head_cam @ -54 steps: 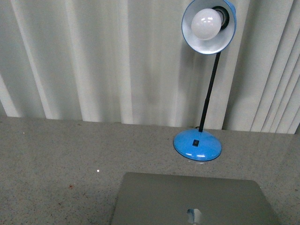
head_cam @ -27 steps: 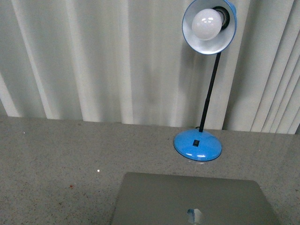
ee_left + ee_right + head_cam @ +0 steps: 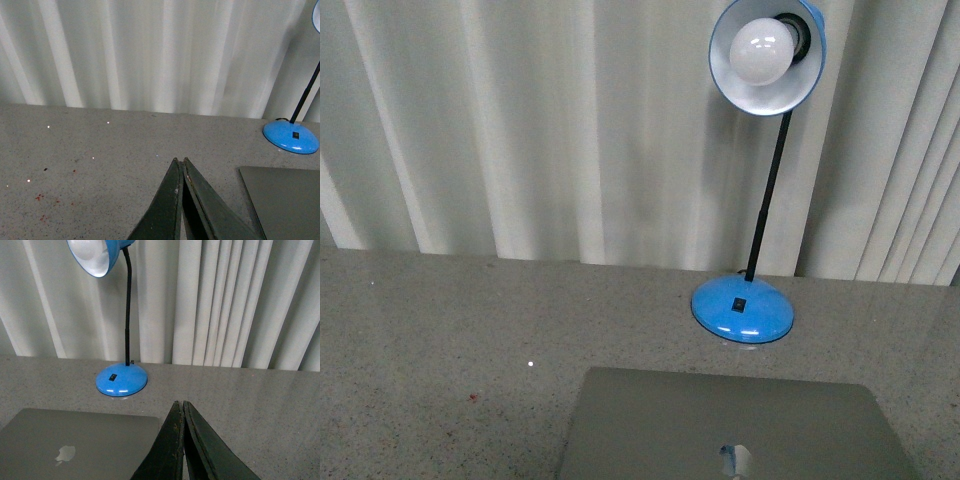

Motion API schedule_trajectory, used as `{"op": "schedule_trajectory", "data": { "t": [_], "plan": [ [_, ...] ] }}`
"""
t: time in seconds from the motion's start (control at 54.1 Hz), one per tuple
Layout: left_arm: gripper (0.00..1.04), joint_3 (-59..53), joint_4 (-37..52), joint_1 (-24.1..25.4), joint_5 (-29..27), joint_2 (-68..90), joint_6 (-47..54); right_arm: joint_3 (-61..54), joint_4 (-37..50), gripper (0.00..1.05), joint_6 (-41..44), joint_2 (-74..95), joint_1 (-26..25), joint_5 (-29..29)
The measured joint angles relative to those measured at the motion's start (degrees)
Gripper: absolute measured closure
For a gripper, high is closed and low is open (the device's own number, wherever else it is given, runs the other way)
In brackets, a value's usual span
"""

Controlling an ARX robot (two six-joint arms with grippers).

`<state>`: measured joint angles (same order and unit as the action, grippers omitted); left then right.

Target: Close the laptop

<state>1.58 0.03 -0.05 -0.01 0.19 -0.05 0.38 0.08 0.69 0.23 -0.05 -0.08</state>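
The silver-grey laptop [image 3: 720,420] lies flat on the speckled grey counter [image 3: 440,330] with its lid down, the apple logo facing up near the front view's lower edge. It also shows in the left wrist view [image 3: 285,200] and in the right wrist view [image 3: 75,440]. Its keys and screen are hidden. My left gripper [image 3: 180,161] is shut and empty, beside the laptop's left edge, apart from it. My right gripper [image 3: 179,403] is shut and empty, at the laptop's right far corner. Neither gripper shows in the front view.
A blue desk lamp stands behind the laptop, its round base [image 3: 741,310] on the counter and its shade with a white bulb [image 3: 765,50] raised on a black neck. White pleated curtains [image 3: 520,130] close off the back of the counter.
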Motion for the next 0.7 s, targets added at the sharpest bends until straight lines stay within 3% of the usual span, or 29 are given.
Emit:
{"op": "schedule_trajectory", "data": {
  "t": [0.037, 0.24, 0.462, 0.703],
  "plan": [
    [0.99, 0.0, 0.0, 0.0, 0.0, 0.0, -0.1, 0.0, 0.0, 0.97, 0.0, 0.0, 0.0, 0.0],
    [0.64, 0.0, 0.0, 0.0, 0.0, 0.0, 0.0, 0.0, 0.0, 0.63, 0.0, 0.0, 0.0, 0.0],
    [0.08, 0.0, 0.0, 0.0, 0.0, 0.0, 0.0, 0.0, 0.0, 0.07, 0.0, 0.0, 0.0, 0.0],
    [0.07, 0.0, 0.0, 0.0, 0.0, 0.0, 0.0, 0.0, 0.0, 0.07, -0.1, 0.0, 0.0, 0.0]
  ]
}}
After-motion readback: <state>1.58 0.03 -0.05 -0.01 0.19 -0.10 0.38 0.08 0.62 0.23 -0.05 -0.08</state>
